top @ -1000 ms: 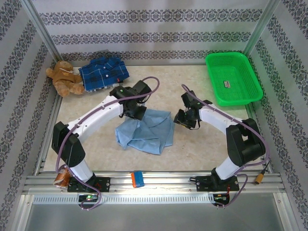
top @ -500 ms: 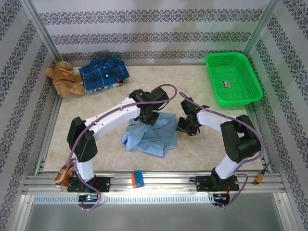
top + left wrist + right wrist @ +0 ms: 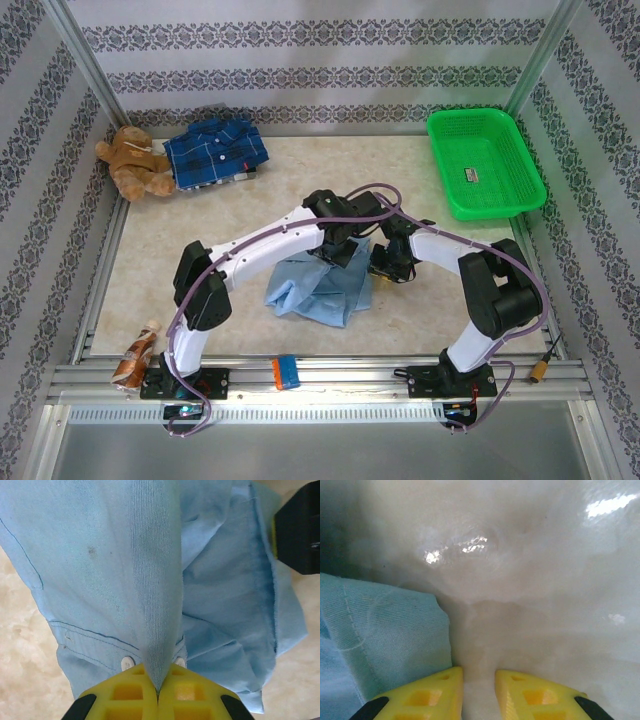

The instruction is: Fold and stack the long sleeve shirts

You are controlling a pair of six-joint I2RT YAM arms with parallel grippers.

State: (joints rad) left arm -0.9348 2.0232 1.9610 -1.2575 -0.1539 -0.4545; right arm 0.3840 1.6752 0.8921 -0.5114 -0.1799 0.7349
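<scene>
The green mesh basket (image 3: 472,113) is sitting at the table's (image 3: 200,230) far right, with a small label (image 3: 473,177) lying on its floor. The left gripper (image 3: 157,692) is pinching a raised ridge of the blue shirt (image 3: 320,285), its jaws closed on soft, finely ribbed cloth that is lying crumpled mid-table. The right gripper (image 3: 479,680) is resting on the glossy marbled tabletop just beside the shirt's hem, jaws slightly apart. The plaid shirt (image 3: 215,150) is lying folded at far left.

Light blue shirt (image 3: 100,555) in left gripper (image 3: 157,694)
</scene>
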